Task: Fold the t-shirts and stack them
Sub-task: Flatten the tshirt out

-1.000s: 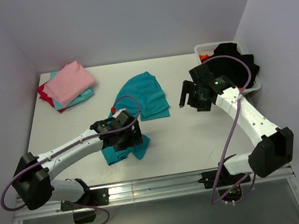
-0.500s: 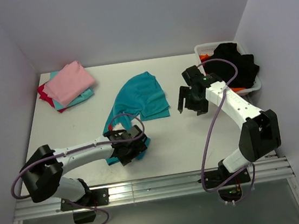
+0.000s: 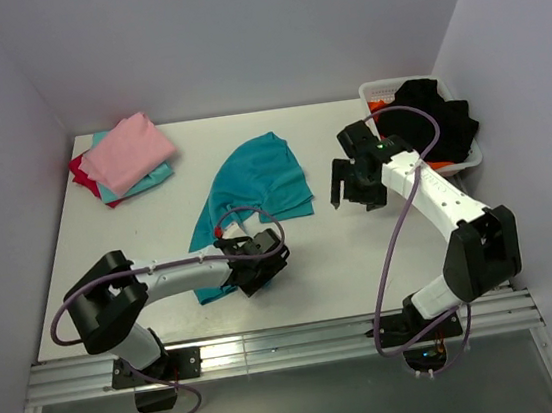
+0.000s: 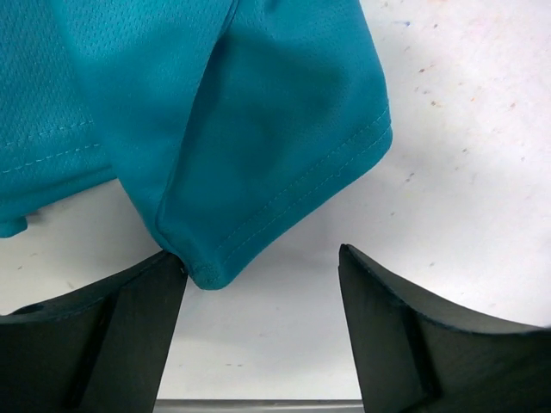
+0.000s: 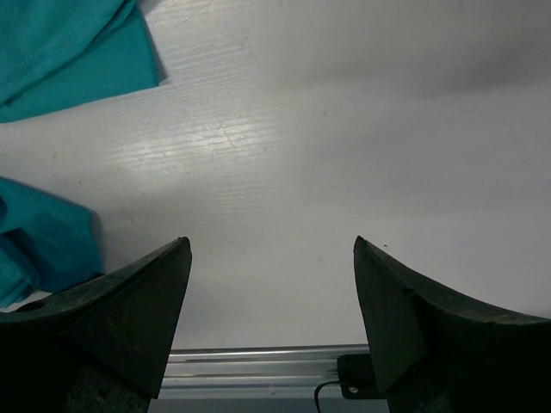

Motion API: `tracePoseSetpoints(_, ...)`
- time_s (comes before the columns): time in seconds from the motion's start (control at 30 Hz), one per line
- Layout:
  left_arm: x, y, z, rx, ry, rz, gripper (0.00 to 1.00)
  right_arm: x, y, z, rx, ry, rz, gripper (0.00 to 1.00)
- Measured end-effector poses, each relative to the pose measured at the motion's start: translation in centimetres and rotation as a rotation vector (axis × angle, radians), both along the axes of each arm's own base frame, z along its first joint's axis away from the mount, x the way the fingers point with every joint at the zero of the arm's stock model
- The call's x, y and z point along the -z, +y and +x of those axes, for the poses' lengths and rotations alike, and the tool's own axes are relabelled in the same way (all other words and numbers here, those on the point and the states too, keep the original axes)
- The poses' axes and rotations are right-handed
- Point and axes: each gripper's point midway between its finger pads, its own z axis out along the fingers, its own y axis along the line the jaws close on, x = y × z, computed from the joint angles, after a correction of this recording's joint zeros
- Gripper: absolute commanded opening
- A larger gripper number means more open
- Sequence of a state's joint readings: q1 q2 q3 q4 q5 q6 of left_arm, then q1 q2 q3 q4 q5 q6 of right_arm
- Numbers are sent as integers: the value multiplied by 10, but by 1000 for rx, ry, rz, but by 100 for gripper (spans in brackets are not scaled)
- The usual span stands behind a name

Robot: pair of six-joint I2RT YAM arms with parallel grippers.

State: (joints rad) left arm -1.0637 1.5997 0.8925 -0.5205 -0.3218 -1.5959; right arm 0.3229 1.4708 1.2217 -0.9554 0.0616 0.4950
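The teal t-shirt (image 3: 258, 178) lies crumpled and stretched across the middle of the table, its near end by my left gripper (image 3: 270, 256). In the left wrist view a hemmed corner of the shirt (image 4: 258, 129) lies between the open jaws and touches the left finger (image 4: 95, 335); the gripper (image 4: 263, 275) holds nothing. My right gripper (image 3: 349, 201) hovers open and empty over bare table to the right of the shirt. Its wrist view (image 5: 271, 249) shows shirt edges (image 5: 69, 43) at the upper left. A folded stack (image 3: 124, 157), pink over lighter teal and red, sits at the far left.
A white mesh basket (image 3: 374, 88) at the far right holds black cloth (image 3: 432, 122) and something orange. Walls close in the left, back and right. A metal rail (image 3: 293, 343) runs along the near table edge.
My left gripper came down over the right corner of the shirt's near end, moving slightly toward the right and near edge. My right gripper lowered slightly, then stayed.
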Motion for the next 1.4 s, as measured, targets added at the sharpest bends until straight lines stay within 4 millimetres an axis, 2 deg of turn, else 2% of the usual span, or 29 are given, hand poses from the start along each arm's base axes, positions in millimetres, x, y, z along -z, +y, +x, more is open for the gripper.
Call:
tracePoseSetpoints(0.17,0,-2,5,-26,-20,-13,72,0,-2,-5,-6,-3,-3,83)
tracePoseSetpoints(0.33,2,3,4,-52,-22,-19,59,7,-5,-11,-12,17,-12,83)
tracePoseSetpoints(0.4,3,5,3,-61,-21,-21,45,8,-5,-12,-13,20,-13,83)
tracePoseSetpoints(0.57,8,11,4,-84,-24,-19,22,9,-5,-11,-16,17,-14,83)
tracePoseSetpoints(0.63,9,14,5,-93,-22,-19,5,9,-4,-10,-16,17,-14,83)
tracePoseSetpoints(0.67,9,16,7,-98,-21,-18,0,10,-4,-10,-16,18,-14,83)
tracePoseSetpoints(0.77,7,26,13,-96,-24,5,0,11,-4,-7,-11,19,-9,83)
tracePoseSetpoints(0.9,-1,63,10,-55,-12,144,0,8,0,6,17,18,62,83)
tracePoseSetpoints(0.97,-18,73,10,-26,-31,173,0,2,9,23,34,-3,120,83)
tracePoseSetpoints(1.07,-59,78,13,21,-99,153,0,-10,28,58,51,-51,215,83)
tracePoseSetpoints(1.17,-84,85,16,49,-148,141,0,-14,48,90,65,-87,300,82)
tracePoseSetpoints(1.3,-88,103,20,63,-145,198,0,4,67,115,95,-57,372,81)
tracePoseSetpoints(1.4,-87,116,22,65,-133,241,0,30,73,120,121,-1,381,81)
